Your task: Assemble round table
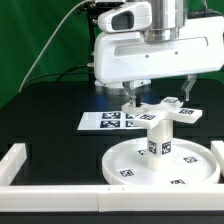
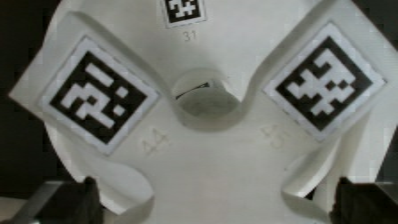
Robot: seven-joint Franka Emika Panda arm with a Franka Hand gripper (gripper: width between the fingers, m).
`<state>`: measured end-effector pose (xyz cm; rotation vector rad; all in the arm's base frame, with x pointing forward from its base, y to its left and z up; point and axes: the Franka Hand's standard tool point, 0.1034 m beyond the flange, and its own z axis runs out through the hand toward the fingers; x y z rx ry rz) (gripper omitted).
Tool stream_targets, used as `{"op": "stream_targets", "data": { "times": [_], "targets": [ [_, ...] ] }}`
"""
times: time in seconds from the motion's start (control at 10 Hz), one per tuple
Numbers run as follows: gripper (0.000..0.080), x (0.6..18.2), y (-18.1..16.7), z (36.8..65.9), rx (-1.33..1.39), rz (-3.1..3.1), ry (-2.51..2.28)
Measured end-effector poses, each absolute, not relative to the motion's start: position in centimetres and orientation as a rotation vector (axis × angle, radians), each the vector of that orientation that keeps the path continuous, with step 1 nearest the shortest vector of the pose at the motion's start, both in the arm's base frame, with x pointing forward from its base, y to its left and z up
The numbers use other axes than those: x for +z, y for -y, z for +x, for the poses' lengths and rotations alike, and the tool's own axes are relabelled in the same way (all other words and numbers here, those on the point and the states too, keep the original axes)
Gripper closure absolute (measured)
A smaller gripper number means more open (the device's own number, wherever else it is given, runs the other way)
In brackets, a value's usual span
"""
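Note:
The large round disc (image 1: 130, 160) lies flat on the black table. The short thick leg (image 1: 158, 140) stands upright at its middle, a tag on its side. The cross-shaped base (image 1: 165, 112) sits across the leg's top, tags on its arms. My gripper (image 1: 158, 96) hangs straight over it, open, one finger on each side of the cross. In the wrist view the base (image 2: 196, 150) fills the picture, with the notch between two of its arms and two large tags. The dark fingertips (image 2: 71, 203) flank it at the edge, around my gripper (image 2: 205, 205). I cannot tell whether they touch it.
The marker board (image 1: 104, 122) lies flat on the table behind the disc, toward the exterior view's left. A white straight-edged border wall (image 1: 60, 190) runs along the front and up the exterior view's left side (image 1: 14, 160). Cables hang behind the arm.

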<state>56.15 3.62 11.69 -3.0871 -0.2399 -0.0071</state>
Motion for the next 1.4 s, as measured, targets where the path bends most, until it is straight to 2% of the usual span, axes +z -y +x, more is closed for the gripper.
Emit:
{"op": "stream_targets", "data": {
  "times": [0.5, 0.6, 0.7, 0.8, 1.1, 1.4],
  "targets": [
    [0.0151, 10.37, -3.86, 56.11, -0.009, -3.093, 0.203],
    [0.0184, 10.38, -3.86, 56.11, -0.009, -3.093, 0.203],
    [0.0184, 10.38, -3.88, 56.11, -0.009, -3.093, 0.186],
    [0.0363, 10.38, -3.87, 56.11, -0.008, -3.095, 0.163],
    [0.0363, 10.37, -3.90, 56.11, -0.005, -3.098, 0.006],
    [0.0363, 10.35, -4.10, 56.25, -0.034, -3.029, -0.608]
  ]
}}
